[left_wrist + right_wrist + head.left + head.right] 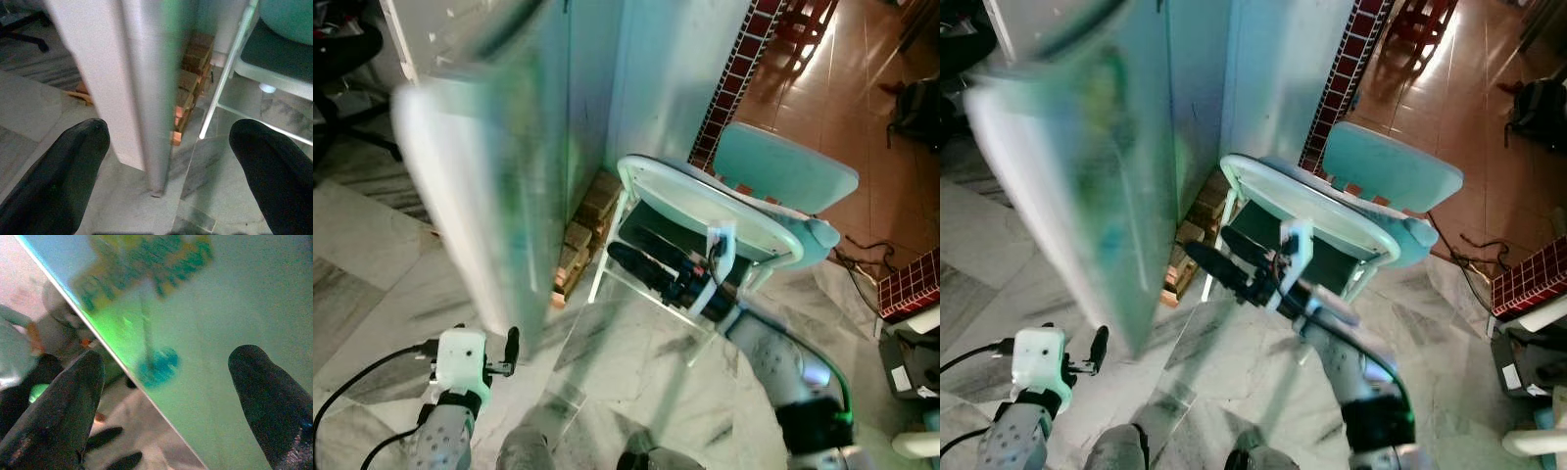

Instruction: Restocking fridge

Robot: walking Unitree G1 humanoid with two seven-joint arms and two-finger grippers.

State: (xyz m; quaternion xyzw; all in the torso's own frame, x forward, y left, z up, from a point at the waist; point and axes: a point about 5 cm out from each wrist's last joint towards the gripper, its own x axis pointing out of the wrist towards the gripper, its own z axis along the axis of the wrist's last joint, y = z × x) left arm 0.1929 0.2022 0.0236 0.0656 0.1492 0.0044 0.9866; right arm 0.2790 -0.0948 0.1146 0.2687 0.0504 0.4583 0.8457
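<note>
Marble floor point(636, 362), grey-veined and glossy, runs under everything; farther right it gives way to reddish-brown tile point(862, 108), edged by a column of dark red mosaic tiles point(734, 69). One fridge stands ahead, its door point(480, 215) swung out and blurred, pale green with a printed sticker. At the foot of the fridge sits a stack of wooden blocks point(190, 83). One mint-green chair point(744, 206) stands just beside the fridge, on its right.

Right gripper point(1219, 259) reaches out in front of the chair toward the door's edge — its two black fingers point(63, 406) are spread wide, with the door face close before them; I cannot tell whether they touch it. Left gripper point(509, 348) is held well above the floor — its two fingers point(58, 166) are also wide apart and hold nothing.
</note>
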